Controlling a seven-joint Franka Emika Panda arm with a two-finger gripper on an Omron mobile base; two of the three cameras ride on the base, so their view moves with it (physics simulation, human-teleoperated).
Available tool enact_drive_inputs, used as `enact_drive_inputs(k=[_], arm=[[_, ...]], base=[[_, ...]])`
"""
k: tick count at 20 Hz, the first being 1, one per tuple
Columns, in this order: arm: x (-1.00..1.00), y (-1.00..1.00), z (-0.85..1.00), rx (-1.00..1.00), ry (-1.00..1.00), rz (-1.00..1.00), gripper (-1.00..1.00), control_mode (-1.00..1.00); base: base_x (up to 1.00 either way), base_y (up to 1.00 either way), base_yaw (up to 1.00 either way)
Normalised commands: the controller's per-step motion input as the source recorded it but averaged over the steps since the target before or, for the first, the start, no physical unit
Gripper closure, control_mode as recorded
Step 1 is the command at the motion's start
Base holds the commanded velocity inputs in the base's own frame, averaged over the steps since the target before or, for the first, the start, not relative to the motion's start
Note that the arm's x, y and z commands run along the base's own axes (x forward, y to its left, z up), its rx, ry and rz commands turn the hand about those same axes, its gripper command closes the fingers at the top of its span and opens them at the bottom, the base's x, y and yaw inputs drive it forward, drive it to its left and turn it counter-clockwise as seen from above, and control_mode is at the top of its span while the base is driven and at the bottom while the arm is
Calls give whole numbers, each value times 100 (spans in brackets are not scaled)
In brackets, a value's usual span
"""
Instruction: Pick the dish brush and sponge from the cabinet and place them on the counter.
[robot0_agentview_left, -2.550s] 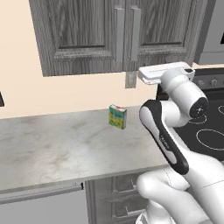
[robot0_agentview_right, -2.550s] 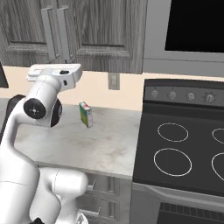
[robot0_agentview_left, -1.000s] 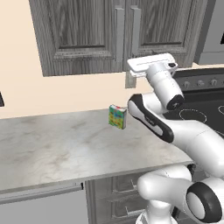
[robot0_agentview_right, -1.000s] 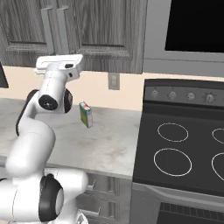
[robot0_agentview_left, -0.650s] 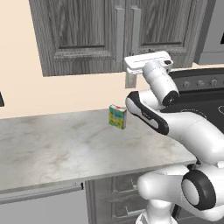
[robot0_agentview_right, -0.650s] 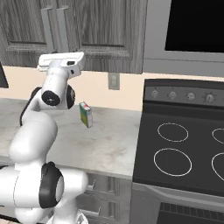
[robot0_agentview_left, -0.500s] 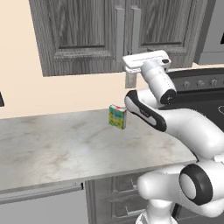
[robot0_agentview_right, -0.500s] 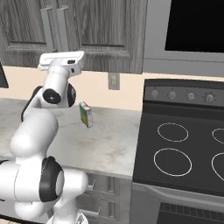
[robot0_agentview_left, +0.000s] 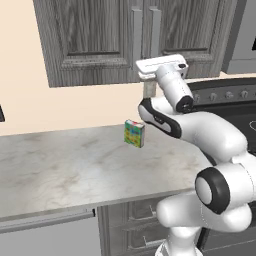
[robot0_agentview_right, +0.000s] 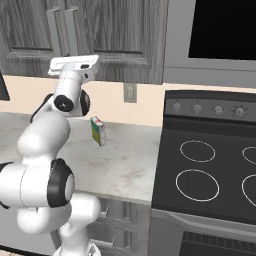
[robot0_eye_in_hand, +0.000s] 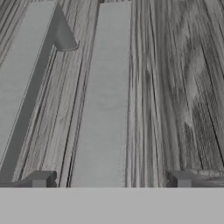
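Doors of the dark grey wood-grain wall cabinet stood shut, hiding brush and sponge. Gripper jaws gaped apart around the rigid grey bar handle, probably a firm, slippery hold.

The cabinet is dark grey wood-grain, hung on the wall above the tabletop, both panelled doors shut, their two long grey bar handles upright side by side at the middle seam. The tabletop is a pale marble-patterned slab with faint veins.
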Motion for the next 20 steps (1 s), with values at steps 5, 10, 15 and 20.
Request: enact_drive_inputs(k=[5, 10, 15, 20], arm=[[42, 8, 0, 0, 1, 0, -100, -100], [44, 12, 0, 0, 3, 0, 100, -100], [38, 6, 0, 0, 6, 0, 100, -100], [35, 0, 0, 5, 10, 0, 100, -100]], base=[[0, 0, 0], [0, 0, 0], [0, 0, 0], [0, 0, 0]])
